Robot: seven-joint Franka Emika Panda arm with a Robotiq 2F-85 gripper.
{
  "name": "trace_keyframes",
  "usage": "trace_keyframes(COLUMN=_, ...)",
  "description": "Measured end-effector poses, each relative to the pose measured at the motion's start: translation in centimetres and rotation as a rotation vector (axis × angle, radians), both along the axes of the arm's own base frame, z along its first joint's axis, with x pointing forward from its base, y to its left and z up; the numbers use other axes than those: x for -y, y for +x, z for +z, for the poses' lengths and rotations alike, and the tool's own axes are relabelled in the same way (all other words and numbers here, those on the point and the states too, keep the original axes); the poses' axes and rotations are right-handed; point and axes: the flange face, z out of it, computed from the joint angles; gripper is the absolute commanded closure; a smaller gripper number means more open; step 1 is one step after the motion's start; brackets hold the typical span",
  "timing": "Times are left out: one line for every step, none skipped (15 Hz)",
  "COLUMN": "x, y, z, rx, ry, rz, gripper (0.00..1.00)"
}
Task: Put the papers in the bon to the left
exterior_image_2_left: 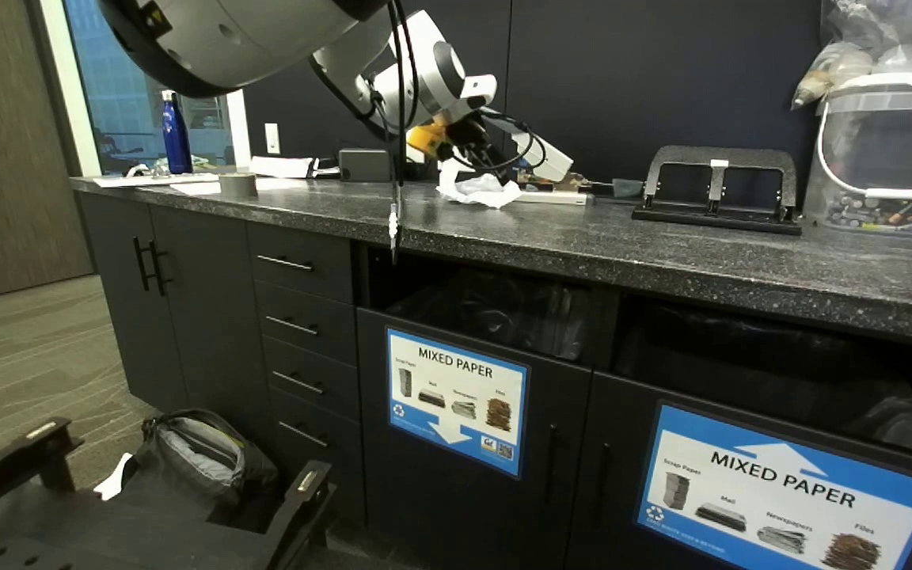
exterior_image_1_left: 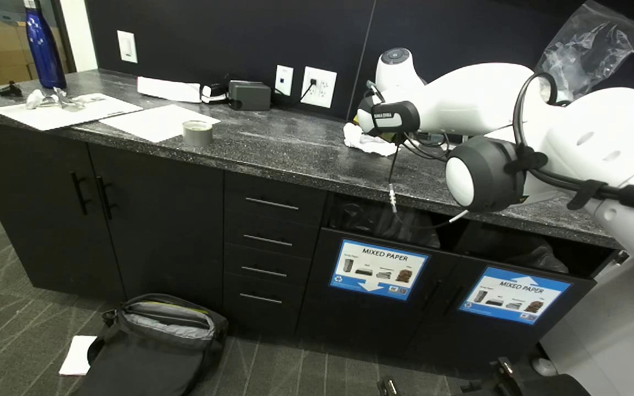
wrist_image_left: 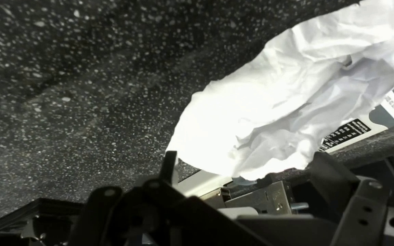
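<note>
Crumpled white papers lie bunched on the dark speckled counter, under the arm's wrist in both exterior views (exterior_image_1_left: 369,144) (exterior_image_2_left: 478,191). In the wrist view the papers (wrist_image_left: 286,112) fill the middle and right. My gripper (wrist_image_left: 245,163) is open, its fingers wide apart, with the near edge of the papers spanning the gap between the fingertips; whether they touch is unclear. Below the counter, the bon on the left (exterior_image_1_left: 377,269) carries a blue-and-white MIXED PAPER label, also visible on the bon (exterior_image_2_left: 456,400) from closer. Dark liner shows in its top opening.
A matching bin (exterior_image_1_left: 515,294) stands right of it. The counter edge (exterior_image_2_left: 583,265) overhangs both openings. A hole punch (exterior_image_2_left: 716,186) and clear bucket (exterior_image_2_left: 883,150) stand right; a tape roll (exterior_image_1_left: 197,133), flat sheets (exterior_image_1_left: 157,122) and blue bottle (exterior_image_1_left: 45,52) left. A cable (exterior_image_2_left: 395,214) hangs from the arm.
</note>
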Motion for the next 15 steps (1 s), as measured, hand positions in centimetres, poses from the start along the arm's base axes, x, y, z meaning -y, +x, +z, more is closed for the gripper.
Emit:
trace_keyframes(x=-0.2, y=0.1, z=0.4, rx=0.007, ry=-0.005, rz=0.004, gripper=0.0)
trace_keyframes(x=-0.4, y=0.1, z=0.9, rx=0.015, ry=-0.009, rz=0.009, gripper=0.0)
trace_keyframes(x=-0.7, y=0.2, z=1.4, rx=0.023, ry=-0.013, rz=0.014, gripper=0.0)
trace_keyframes(x=-1.1, y=0.2, z=1.8, rx=0.029, ry=-0.015, rz=0.02, gripper=0.0)
trace_keyframes(x=-1.4, y=0.2, z=2.1, rx=0.033, ry=-0.016, rz=0.026, gripper=0.0)
trace_keyframes(x=-1.7, y=0.3, z=2.3, rx=0.033, ry=-0.019, rz=0.034, gripper=0.0)
trace_keyframes(x=-2.1, y=0.3, z=2.3, rx=0.03, ry=-0.019, rz=0.048, gripper=0.0)
trace_keyframes(x=-2.4, y=0.3, z=2.1, rx=0.024, ry=-0.012, rz=0.069, gripper=0.0)
trace_keyframes(x=-2.8, y=0.3, z=1.8, rx=0.015, ry=0.004, rz=0.099, gripper=0.0)
trace_keyframes(x=-3.1, y=0.3, z=1.4, rx=0.008, ry=0.027, rz=0.136, gripper=0.0)
trace_keyframes(x=-3.2, y=0.3, z=0.8, rx=-0.001, ry=0.054, rz=0.17, gripper=0.0)
trace_keyframes(x=-3.2, y=0.4, z=0.3, rx=-0.007, ry=0.078, rz=0.199, gripper=0.0)
trace_keyframes(x=-3.1, y=0.3, z=-0.3, rx=-0.01, ry=0.104, rz=0.218, gripper=0.0)
trace_keyframes(x=-2.9, y=0.3, z=-0.8, rx=-0.015, ry=0.12, rz=0.238, gripper=0.0)
trace_keyframes(x=-2.7, y=0.3, z=-1.2, rx=-0.023, ry=0.128, rz=0.256, gripper=0.0)
